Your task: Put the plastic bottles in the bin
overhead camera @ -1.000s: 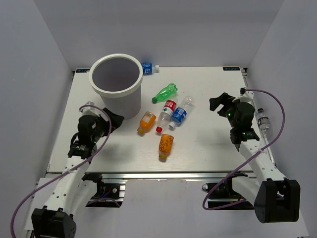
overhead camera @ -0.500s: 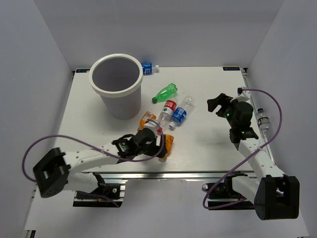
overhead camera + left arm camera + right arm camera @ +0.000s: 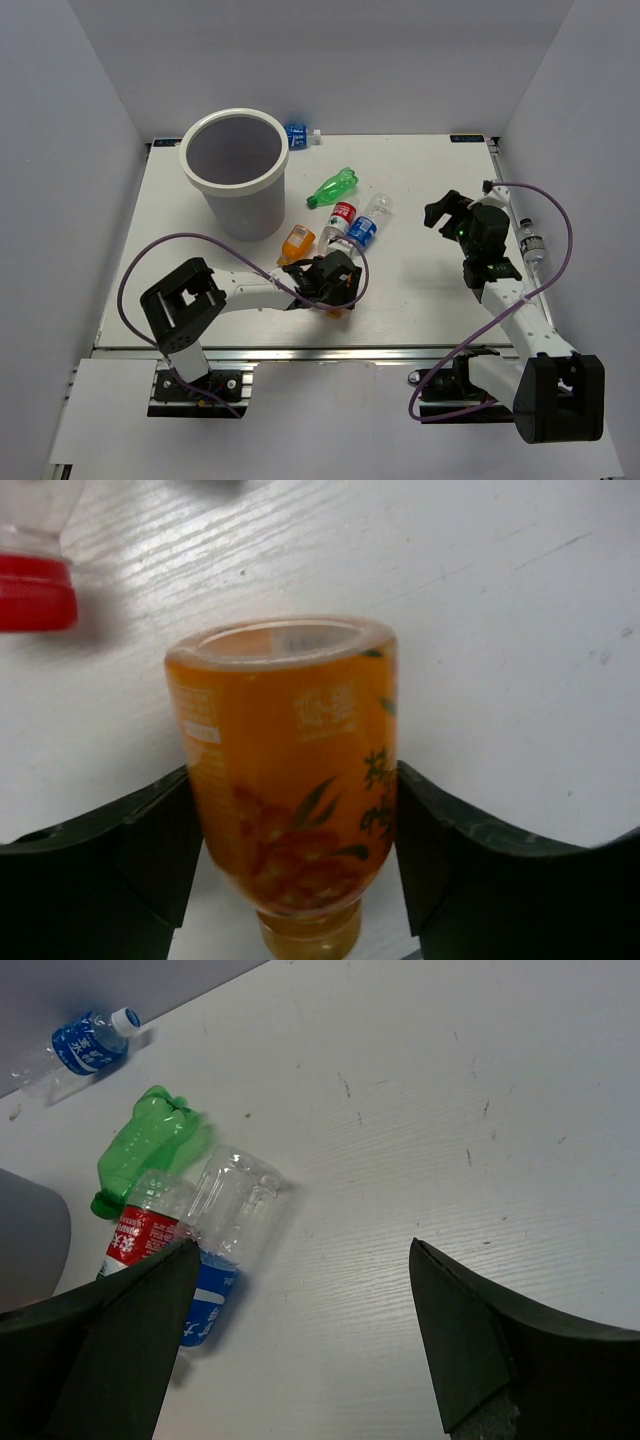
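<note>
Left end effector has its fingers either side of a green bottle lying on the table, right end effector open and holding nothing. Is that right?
Not quite. The left end effector has its fingers either side of an orange bottle, not a green one; the left wrist view shows it. The green bottle lies untouched farther back. The right end effector is open and holding nothing, as stated.

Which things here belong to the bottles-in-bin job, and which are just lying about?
Job: bin; orange bottle in the left tool; second orange bottle; green bottle; red-label bottle; blue-label bottle; blue-label bottle behind the bin; clear bottle at the right table edge.
Lying about: purple cables.
</note>
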`<state>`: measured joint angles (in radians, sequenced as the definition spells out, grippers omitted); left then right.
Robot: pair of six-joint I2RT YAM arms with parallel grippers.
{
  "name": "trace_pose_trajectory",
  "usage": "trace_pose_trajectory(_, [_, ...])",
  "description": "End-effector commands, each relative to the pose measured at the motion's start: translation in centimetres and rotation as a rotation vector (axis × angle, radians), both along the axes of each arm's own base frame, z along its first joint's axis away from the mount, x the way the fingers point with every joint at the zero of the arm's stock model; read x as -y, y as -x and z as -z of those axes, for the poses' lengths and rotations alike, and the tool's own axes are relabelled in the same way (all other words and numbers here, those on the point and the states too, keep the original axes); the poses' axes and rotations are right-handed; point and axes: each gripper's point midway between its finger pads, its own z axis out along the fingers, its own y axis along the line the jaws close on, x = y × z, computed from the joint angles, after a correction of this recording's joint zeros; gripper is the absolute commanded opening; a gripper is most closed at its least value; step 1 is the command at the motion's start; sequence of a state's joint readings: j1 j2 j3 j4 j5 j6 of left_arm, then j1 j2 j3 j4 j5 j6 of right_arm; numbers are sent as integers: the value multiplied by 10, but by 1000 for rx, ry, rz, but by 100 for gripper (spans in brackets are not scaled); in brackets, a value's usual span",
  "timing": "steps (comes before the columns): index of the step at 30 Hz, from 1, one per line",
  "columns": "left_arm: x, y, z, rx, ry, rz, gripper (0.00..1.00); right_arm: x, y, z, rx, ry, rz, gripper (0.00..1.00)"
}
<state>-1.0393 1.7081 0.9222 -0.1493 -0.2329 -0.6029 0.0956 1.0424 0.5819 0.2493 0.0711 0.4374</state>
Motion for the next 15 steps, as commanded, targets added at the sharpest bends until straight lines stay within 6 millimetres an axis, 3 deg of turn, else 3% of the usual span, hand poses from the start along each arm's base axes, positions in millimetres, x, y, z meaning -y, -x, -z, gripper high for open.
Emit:
trace_pose_trajectory(1, [16,-12,-30,67,68,2,76,3,-9,-24,55,5,18,89])
trace_pose_trajectory(3, [19,-11,-41,87,97,36,66,4,-9,-24,54,9,20,89])
trace_pose_trajectory(4, [21,-10,-46,97,109,53,57,5,-9,-23,50,12,23,89])
trace_pose_trajectory(8, [27,-8,-80,159,174,124,46,5,-9,-24,50,14,24,89])
trace_pose_trajectory(12, [32,-23,-144,292,206,149,46,3,-8,-26,59,15,11,89])
trace_pose_trajectory(13, [33,-35,-181,366,236,106,46,2,-8,-26,61,15,7,89])
trace_pose_trajectory(15, [27,-52,-216,449,247,65,49,-3,-8,-25,64,26,-31,89])
